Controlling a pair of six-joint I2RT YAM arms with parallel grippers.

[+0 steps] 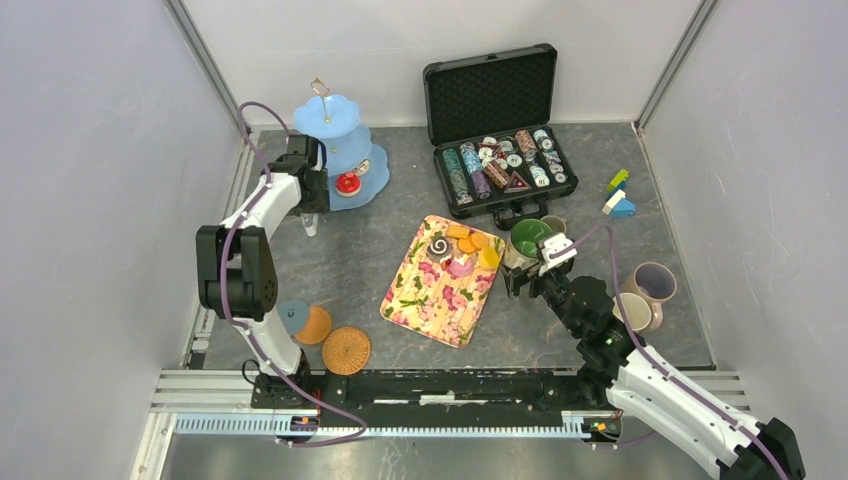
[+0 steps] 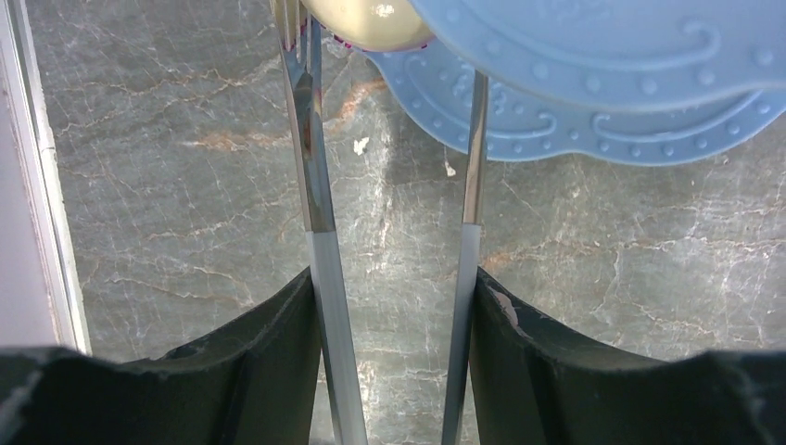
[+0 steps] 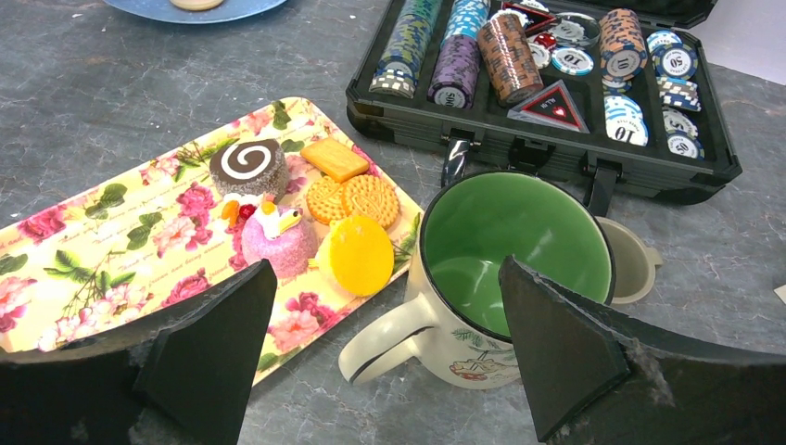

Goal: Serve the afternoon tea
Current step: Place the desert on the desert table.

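My left gripper (image 1: 312, 188) is shut on metal tongs (image 2: 315, 185) beside the blue tiered stand (image 1: 345, 150). In the left wrist view the tong tips hold a cream treat (image 2: 366, 17) at the stand's plate (image 2: 575, 120). A red donut (image 1: 347, 184) lies on the bottom tier. My right gripper (image 1: 525, 272) is open and empty, its fingers (image 3: 213, 343) either side of the green-lined mug's handle. The floral tray (image 3: 111, 250) holds a swirl cake (image 3: 247, 164), a pink cake (image 3: 278, 239), biscuits (image 3: 352, 197) and a yellow treat (image 3: 357, 255).
An open black case of poker chips (image 1: 500, 150) stands behind the mug, with a small cream cup (image 3: 635, 264) between them. A lilac mug (image 1: 650, 282) and another mug (image 1: 633, 310) stand right. Woven coasters (image 1: 346, 350) lie near left. Building blocks (image 1: 618, 195) lie far right.
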